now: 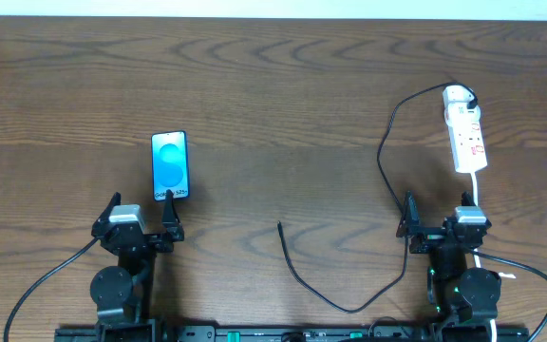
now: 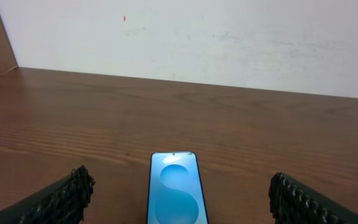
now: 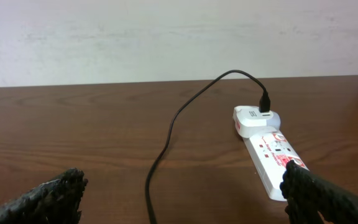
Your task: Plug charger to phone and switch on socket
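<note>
The phone lies flat at left centre with a bright blue screen; in the left wrist view it lies between my left fingers. My left gripper is open and empty, just near of the phone. The socket is a white power strip at the far right, with a white adapter at its far end; it also shows in the right wrist view. The charger is a thin black cable running from the adapter down to a loose plug tip at centre. My right gripper is open and empty, near of the socket.
A white cord runs from the socket's near end past my right arm. Black arm cables trail at the near corners. The brown wooden table ends at a white wall behind.
</note>
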